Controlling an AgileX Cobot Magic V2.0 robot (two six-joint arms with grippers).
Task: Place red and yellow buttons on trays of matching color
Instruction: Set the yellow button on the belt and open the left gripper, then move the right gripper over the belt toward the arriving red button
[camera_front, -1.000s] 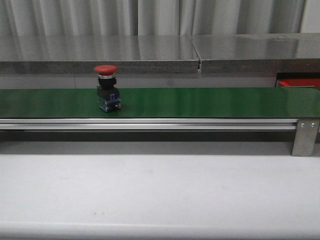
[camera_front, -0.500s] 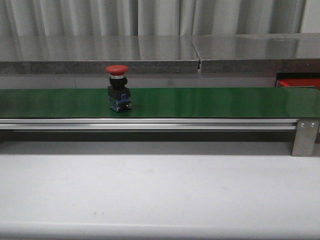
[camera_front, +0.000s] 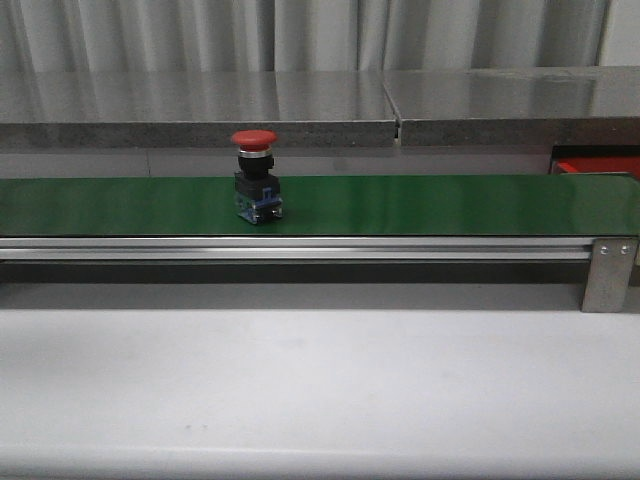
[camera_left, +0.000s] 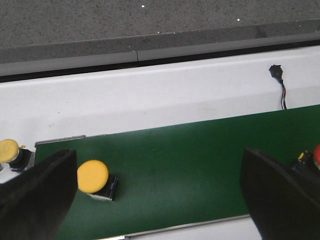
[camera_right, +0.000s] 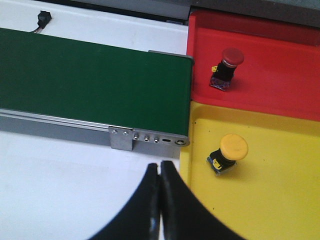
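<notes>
My front camera sits low, facing forward across the long glossy green belt (camera_front: 400, 205) — both wrist cameras look down on that same belt from above.

No legible text, labels, brand marks or numbers in any view. Checked green belt (camera_front: 400, 205), red-capped button (camera_front: 255, 178), red tray (camera_right: 260, 65), yellow tray (camera_right: 280, 190): all plain, unmarked surfaces. Belt end bracket (camera_right: 150, 138): screw heads only, no lettering.
</notes>
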